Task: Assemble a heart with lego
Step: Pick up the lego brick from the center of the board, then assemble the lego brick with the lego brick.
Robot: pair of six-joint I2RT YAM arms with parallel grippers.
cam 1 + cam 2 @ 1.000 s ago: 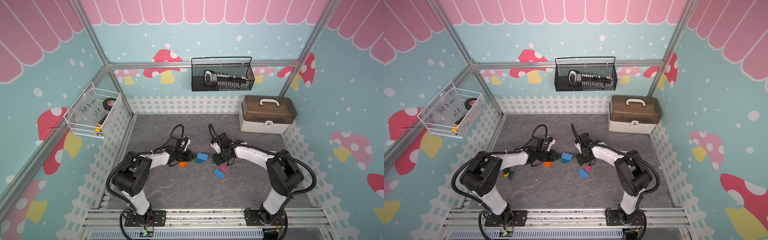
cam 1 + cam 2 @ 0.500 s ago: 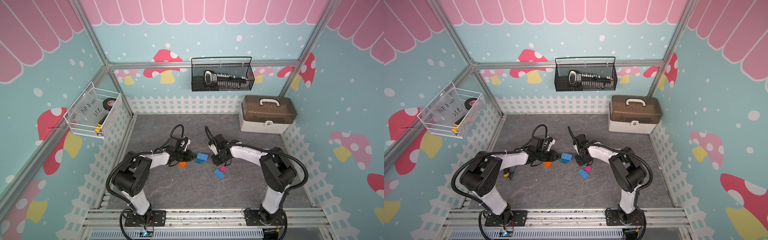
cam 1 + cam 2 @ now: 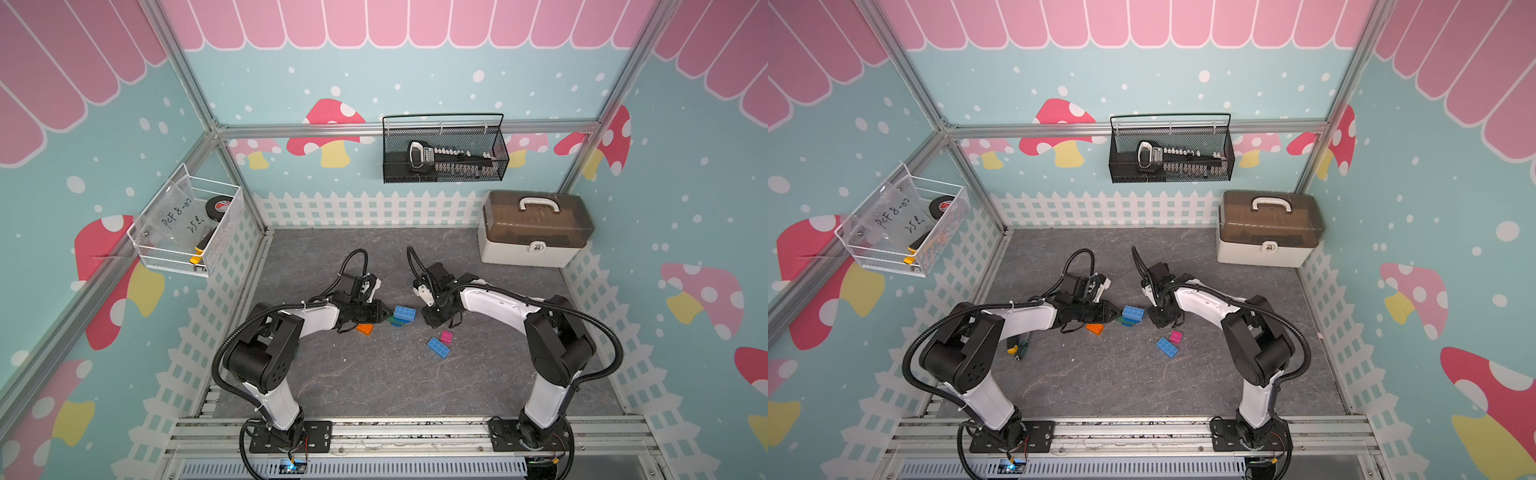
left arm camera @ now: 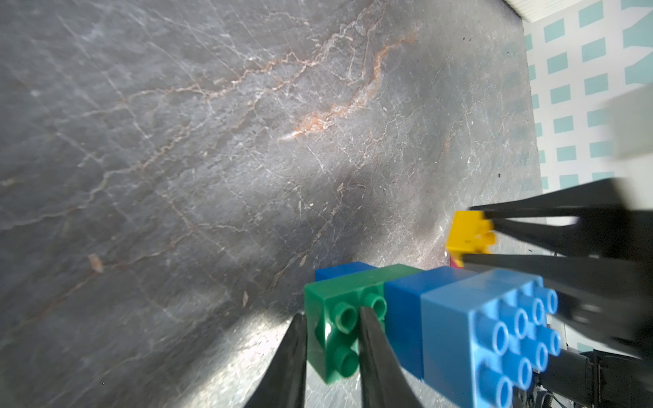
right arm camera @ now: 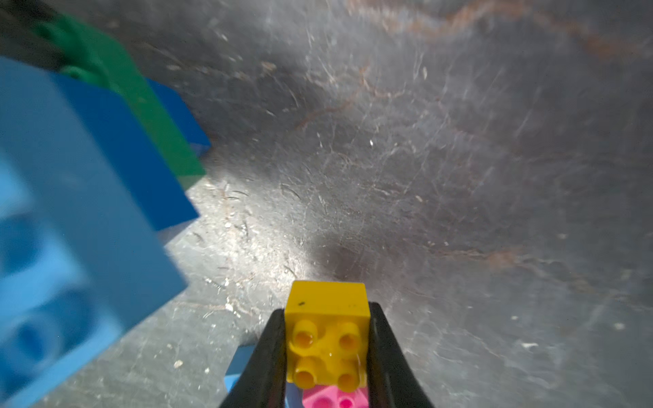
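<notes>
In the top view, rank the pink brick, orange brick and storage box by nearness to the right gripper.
1. pink brick, close beside the right gripper
2. orange brick, beside the left gripper
3. storage box, far back corner on the right

Lighting both top views evenly, bowing edges slightly. Glaring off the floor in wrist views, casting soft shadows, blurring the nearest light blue brick.

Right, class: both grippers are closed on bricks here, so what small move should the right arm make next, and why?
Probably carry the yellow brick across to the blue-and-green stack. The right gripper is shut on it, apart from the stack, which the left gripper holds by its green brick.
</notes>
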